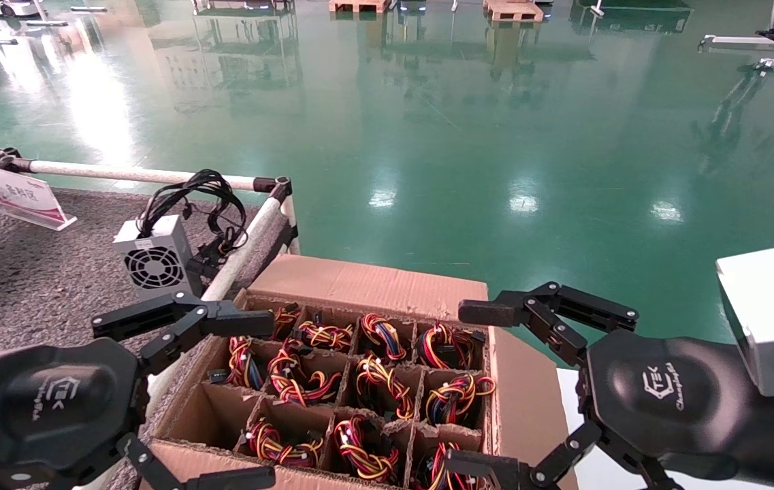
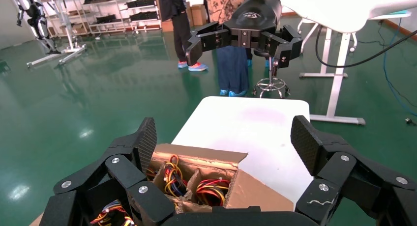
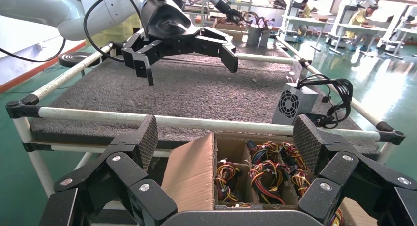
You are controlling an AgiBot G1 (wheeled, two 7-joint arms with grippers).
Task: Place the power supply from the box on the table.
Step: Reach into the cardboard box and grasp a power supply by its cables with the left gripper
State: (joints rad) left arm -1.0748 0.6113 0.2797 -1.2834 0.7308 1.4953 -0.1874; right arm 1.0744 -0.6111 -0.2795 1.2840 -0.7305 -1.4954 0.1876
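The brown cardboard box [image 1: 373,282] stands open beside the table [image 1: 39,286]. Its divider cells hold power supplies, of which only the red, yellow and black wire bundles [image 1: 298,378] show; their metal bodies are hidden. One cell [image 1: 213,408] near the table side looks empty. My left gripper [image 1: 267,398] hangs open over the box's table-side edge, with nothing in it. My right gripper [image 1: 472,389] is open over the opposite edge, also holding nothing. In the right wrist view the wire bundles [image 3: 268,174] lie below the open gripper [image 3: 223,137].
A whiter unit with a fan guard and black cables [image 1: 155,262] sits on the table by the white rail [image 1: 244,248]. A sign [image 1: 22,197] lies at the table's far left. A white surface [image 2: 246,127] lies past the box. People [image 2: 231,64] stand beyond it.
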